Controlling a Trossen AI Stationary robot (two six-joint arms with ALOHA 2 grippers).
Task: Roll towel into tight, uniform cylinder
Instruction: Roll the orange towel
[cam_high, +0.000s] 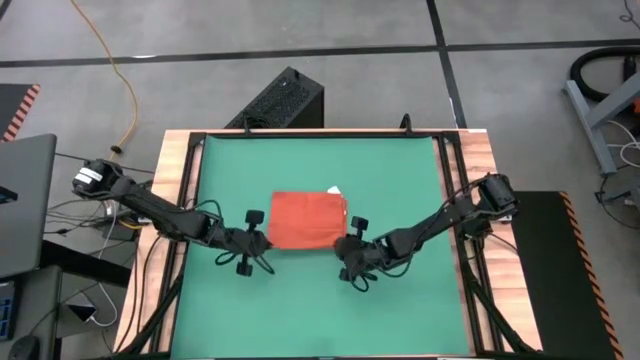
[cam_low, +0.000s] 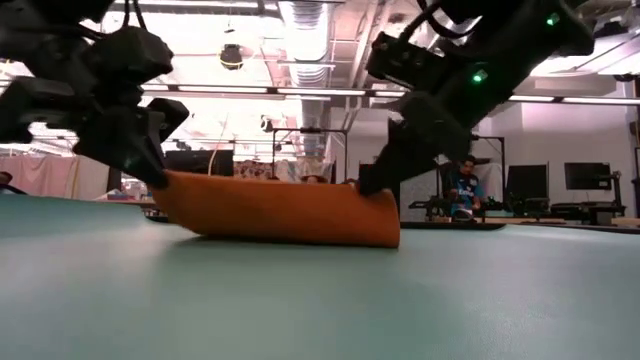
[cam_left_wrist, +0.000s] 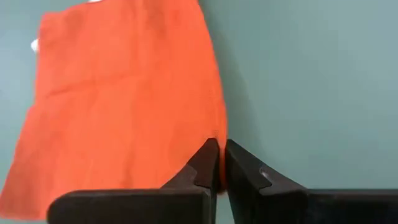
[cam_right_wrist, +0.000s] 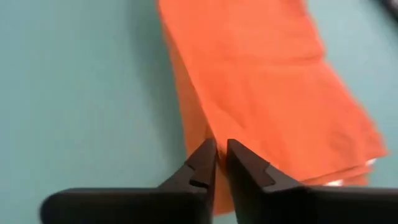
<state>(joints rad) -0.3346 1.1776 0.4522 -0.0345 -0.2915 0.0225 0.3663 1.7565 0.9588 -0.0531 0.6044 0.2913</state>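
The orange-red towel (cam_high: 308, 218) lies folded into a flat rectangle in the middle of the green table (cam_high: 400, 300). Its small white tag (cam_high: 335, 189) shows at the far right corner. My left gripper (cam_high: 266, 238) is shut on the towel's near left corner, and my right gripper (cam_high: 342, 246) is shut on its near right corner. In the low view the near edge (cam_low: 270, 190) is raised a little between the two grippers, while the rest of the towel rests on the table. My left gripper pinches the towel's near left corner (cam_left_wrist: 217, 142) between its two fingers, slanting down from the table's left. That corner (cam_low: 170, 182) is lifted slightly off the table. One layer or several, I cannot tell. My right gripper pinches the towel's near right corner (cam_right_wrist: 209, 133) between its two fingers, slanting down from the table's right. The corner (cam_low: 385, 200) is raised a little, and the cloth behind it stays on the table. How many layers it has cannot be told.
A wooden frame (cam_high: 180, 180) borders the green mat. A black box (cam_high: 285, 100) stands beyond the far edge and a laptop (cam_high: 25, 200) sits off the left side. A person (cam_low: 465, 185) shows in the room behind. Bare mat lies near and far of the towel.
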